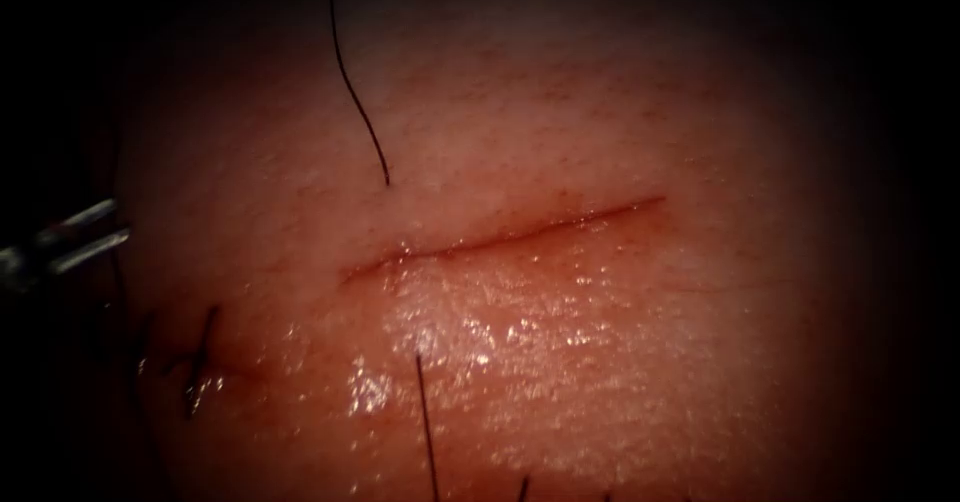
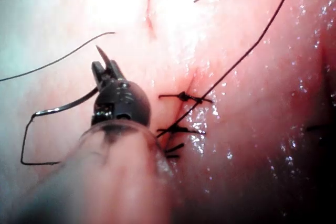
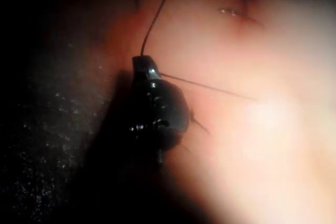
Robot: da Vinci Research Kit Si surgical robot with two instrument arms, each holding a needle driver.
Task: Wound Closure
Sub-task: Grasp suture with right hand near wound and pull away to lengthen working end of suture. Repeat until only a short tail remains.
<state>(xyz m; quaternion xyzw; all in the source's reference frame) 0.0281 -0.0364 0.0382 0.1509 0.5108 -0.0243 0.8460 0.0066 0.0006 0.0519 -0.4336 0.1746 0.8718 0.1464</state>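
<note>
The cut (image 1: 500,237) runs across the tissue (image 1: 560,112) as a thin red line, still parted. At the far left edge, off the cut's left end, sits my left tool (image 1: 110,224). In the left wrist view its jaws (image 2: 105,69) are shut on the curved needle (image 2: 63,108) close to its pointed tip, and the needle is free of the tissue. Thread (image 2: 22,140) trails from the needle's tail. My right tool (image 3: 143,62) is shut on a strand of thread (image 3: 157,14). One strand (image 1: 355,92) enters the tissue just above the cut's left part.
Finished stitches (image 1: 200,362) with dark knots lie at the lower left, seen also as stitches (image 2: 184,97) in the left wrist view. A short thread end (image 1: 428,422) sticks up below the cut. The tissue below the cut is wet and glistening (image 1: 480,332).
</note>
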